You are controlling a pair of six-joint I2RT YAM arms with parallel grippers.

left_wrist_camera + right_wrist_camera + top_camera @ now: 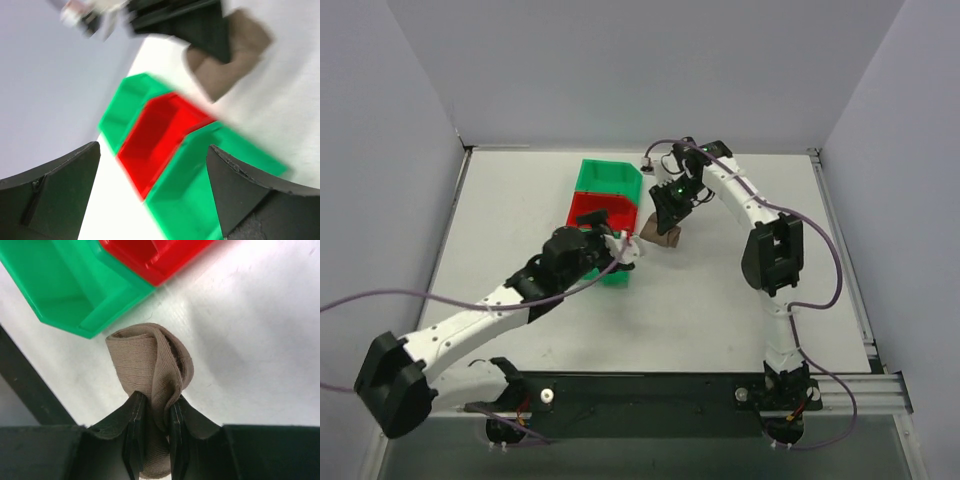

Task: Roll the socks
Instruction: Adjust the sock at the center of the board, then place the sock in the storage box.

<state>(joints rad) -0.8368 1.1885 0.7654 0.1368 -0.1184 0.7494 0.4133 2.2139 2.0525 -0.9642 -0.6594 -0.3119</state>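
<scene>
Socks [150, 365], tan-brown and bunched into a loose roll, are pinched in the right pincer [154, 412], whose two dark jaws are clamped on a fold at one edge of the bundle. The roll is low over the white desk [720, 300], though whether it touches cannot be told. It is just beside a row of small bins, a red bin [592, 210] between two green bins [607, 178]. Clamping the fold probably keeps the roll from springing open. The left pincer [155, 195] hovers above the bins with its jaws spread wide and nothing between them, seemingly kept clear so the other arm manages the bundle alone. No brand, label or legible writing shows on the socks, bins or arms.
</scene>
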